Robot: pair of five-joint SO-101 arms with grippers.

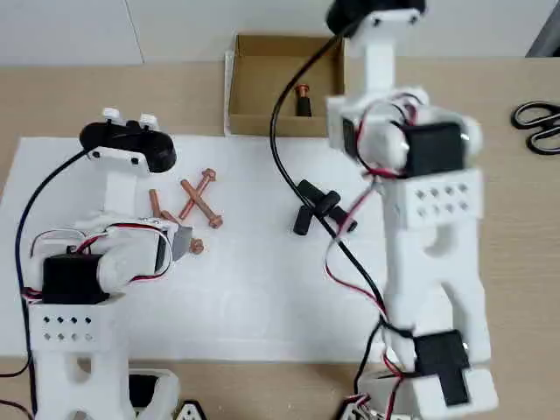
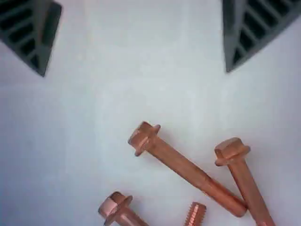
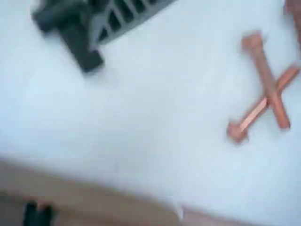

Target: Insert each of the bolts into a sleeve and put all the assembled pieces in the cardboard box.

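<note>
Bolts [image 1: 197, 203] lie in a loose pile on the left of the white sheet [image 1: 262, 297], and the left hand [image 2: 135, 69] hangs wide open just above them, placed, I judge, to pick one. Black sleeves [image 1: 319, 210] lie mid-sheet, apart from the pile. One assembled piece [image 1: 302, 98] already stands in the cardboard box [image 1: 262, 83] at the far side. Whether the right hand [image 3: 124, 16] is open or closed, I cannot tell.

passage: white sheet [image 1: 262, 297] front centre | obstacles: sleeves [image 1: 317, 207] mid-sheet, cable [image 1: 274, 153] crossing cardboard box [image 1: 258, 87] mouth
</note>
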